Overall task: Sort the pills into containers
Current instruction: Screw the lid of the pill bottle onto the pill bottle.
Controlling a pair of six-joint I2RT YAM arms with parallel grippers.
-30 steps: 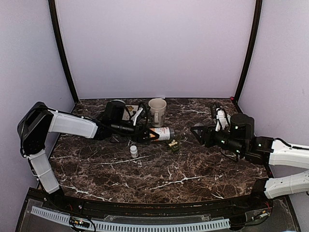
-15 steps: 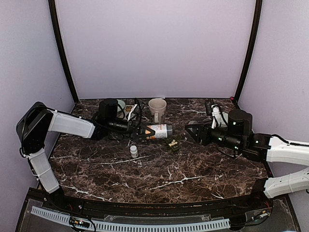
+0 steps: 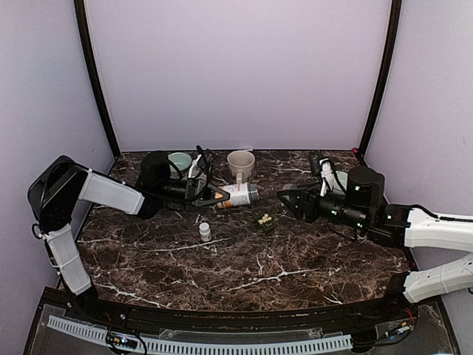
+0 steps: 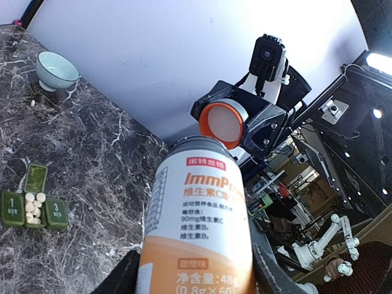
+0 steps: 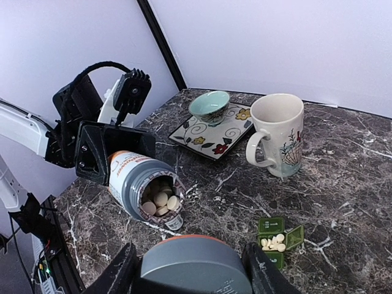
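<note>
My left gripper is shut on an orange and white pill bottle lying on its side, its open mouth toward the right arm. Round pale pills show inside the bottle. In the left wrist view the bottle fills the space between the fingers. My right gripper is shut on the bottle's grey cap, which has an orange rim. The dark green containers lie between the two grippers, lid open, with several pills in the middle compartment. The same containers appear at the left wrist view's lower left.
A cream mug stands behind the bottle. A pale green bowl sits on a flowered tile at the back left. A small white bottle stands in front of the left gripper. Another bowl has loose pills beside it.
The left gripper has drawn the bottle back and left, away from the containers. The right gripper with the cap has moved left and a little back.
</note>
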